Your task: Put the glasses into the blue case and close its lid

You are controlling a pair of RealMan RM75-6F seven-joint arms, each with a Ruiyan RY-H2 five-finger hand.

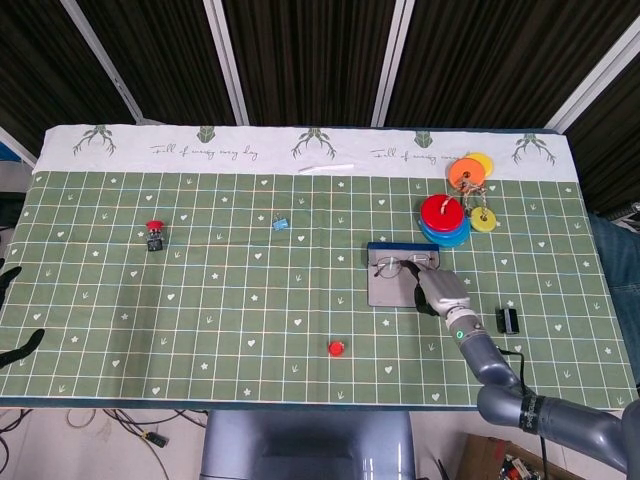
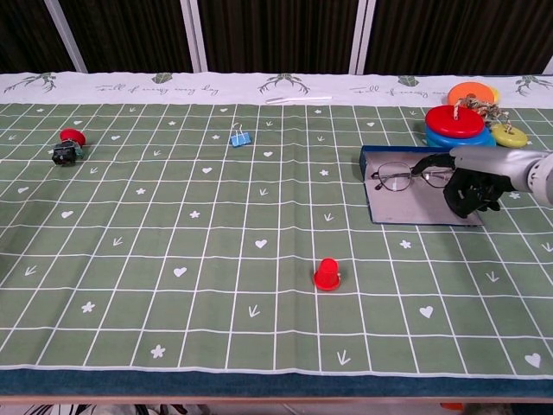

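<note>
The blue case (image 1: pixel 385 291) (image 2: pixel 413 207) lies open at the table's right, its grey inner face up. The thin-framed glasses (image 1: pixel 391 266) (image 2: pixel 396 178) rest on its far part, near the blue rim. My right hand (image 1: pixel 441 291) (image 2: pixel 473 186) is down at the case's right side with most fingers curled in. One outstretched finger reaches the middle of the glasses and hides part of the right lens. At the left edge of the head view my left hand (image 1: pixel 8 280) shows only as dark, spread fingertips holding nothing.
Stacked red and blue discs (image 1: pixel 445 218) (image 2: pixel 455 125) with orange and yellow ones stand just beyond the case. A small black object (image 1: pixel 509 320) lies right of my hand. A red cap (image 1: pixel 336 348) (image 2: pixel 327 274) sits in front; a blue clip (image 1: pixel 281 224) and a red-topped button (image 1: pixel 154 235) lie further left.
</note>
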